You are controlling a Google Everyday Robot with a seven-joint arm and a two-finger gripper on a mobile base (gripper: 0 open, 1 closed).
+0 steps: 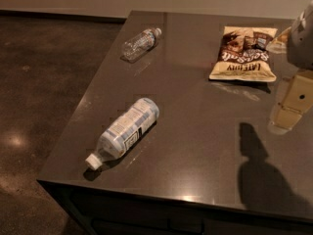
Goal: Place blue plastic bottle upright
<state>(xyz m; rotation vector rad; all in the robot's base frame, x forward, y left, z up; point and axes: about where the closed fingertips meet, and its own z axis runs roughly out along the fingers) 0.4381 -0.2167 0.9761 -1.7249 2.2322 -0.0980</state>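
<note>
The blue plastic bottle (126, 131) lies on its side on the dark table (195, 146), near the front left corner. Its white cap points to the front left edge and its pale blue-white label faces up. My gripper (282, 121) hangs over the table's right side, well to the right of the bottle and not touching it. Part of the arm is cut off by the right border of the view.
A smaller clear bottle (141, 43) lies on its side at the back left of the table. A snack bag (243, 54) lies flat at the back right, next to my arm. The table's left and front edges drop to a dark floor (34, 82).
</note>
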